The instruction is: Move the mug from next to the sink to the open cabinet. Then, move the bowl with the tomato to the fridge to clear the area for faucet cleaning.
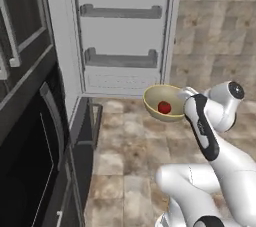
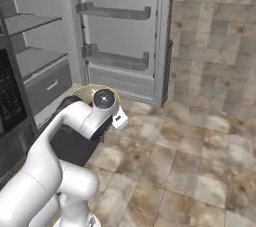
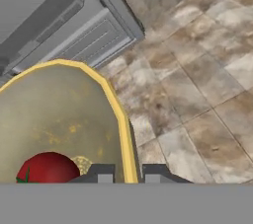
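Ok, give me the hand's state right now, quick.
Hand: closed on the rim of the bowl, one finger on each side of the rim; the tomato sits inside the bowl, carried in front of the open fridge.

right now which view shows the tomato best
The left base view: the tomato sits whole inside the bowl, seen from above the rim. The hand view is closer, but its bottom edge cuts off the tomato. In the right base view the arm hides the inside of the bowl, so I cannot make out the tomato there.
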